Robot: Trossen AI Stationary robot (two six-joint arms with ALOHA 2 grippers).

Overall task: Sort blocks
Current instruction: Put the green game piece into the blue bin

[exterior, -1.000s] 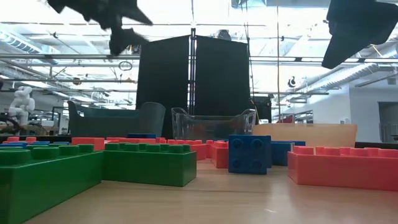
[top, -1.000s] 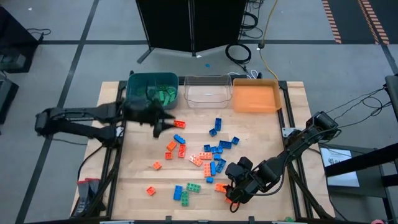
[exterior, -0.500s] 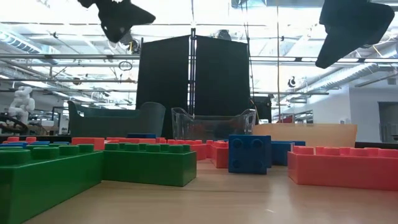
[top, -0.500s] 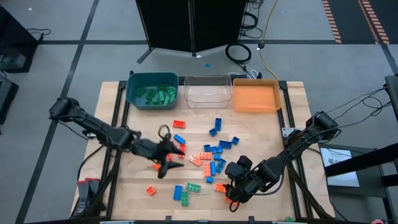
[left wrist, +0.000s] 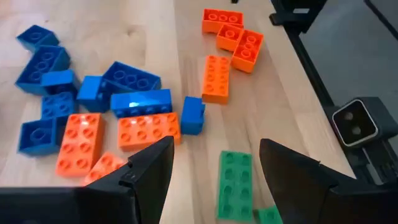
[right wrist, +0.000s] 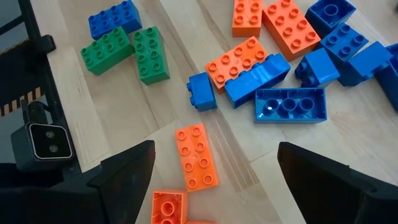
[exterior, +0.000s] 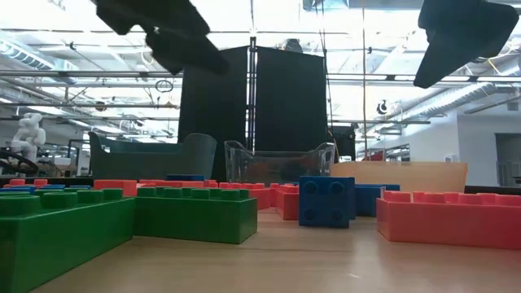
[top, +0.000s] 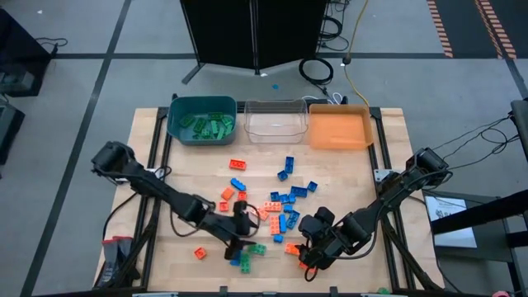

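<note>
Green, blue and orange blocks (top: pixel 276 202) lie scattered on the wooden table. My left gripper (top: pixel 238 243) hovers open over the near middle of the table. A green block (left wrist: pixel 235 183) lies flat on the wood below the gap between its fingers, untouched. My right gripper (top: pixel 307 254) hangs open above the near right of the pile, over an orange block (right wrist: pixel 196 155). In the low view both grippers, the left (exterior: pixel 167 41) and the right (exterior: pixel 460 37), hang well above the blocks.
Along the far edge stand a teal bin (top: pixel 177 111) with green blocks in it, a clear bin (top: pixel 275 106) and an orange bin (top: pixel 338 130). More green and blue blocks (top: pixel 245 260) lie near the front edge. Bare wood shows at the near left.
My left gripper has swung from beside the teal bin toward the near edge and somewhat to the right, sinking and rolling as it went. It now hangs over the green blocks near the front, still open. The right arm has kept still.
</note>
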